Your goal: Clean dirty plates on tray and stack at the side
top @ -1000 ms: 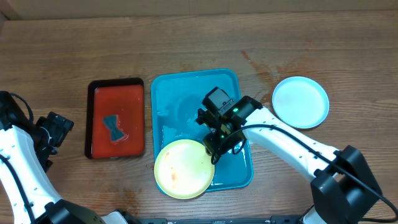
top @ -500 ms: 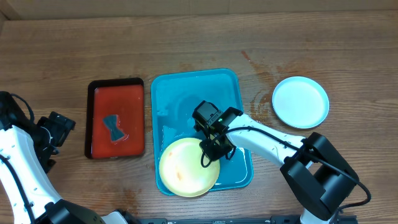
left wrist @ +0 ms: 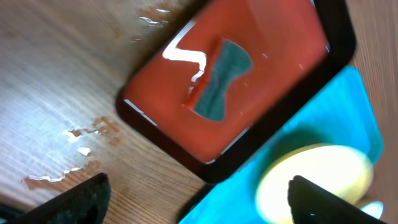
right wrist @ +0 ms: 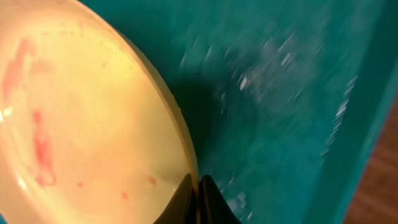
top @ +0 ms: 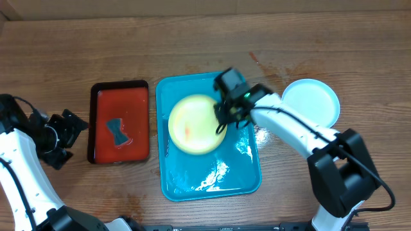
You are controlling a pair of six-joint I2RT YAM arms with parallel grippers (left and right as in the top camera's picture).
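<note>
Your right claw (right wrist: 198, 198) pinches the plate (top: 192, 125) thinly at its 3 o'clock rim; a tilt could drop it on the tray (top: 212, 183). Your left claw (top: 69, 135) gapes wide, empty

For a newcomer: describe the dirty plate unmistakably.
Find the turquoise tray in the middle. Over its far half the right claw pinches the rim of the plate. It is pale yellow with reddish smears; the other plate, right of the tray, is whitish, unsmeared.
</note>
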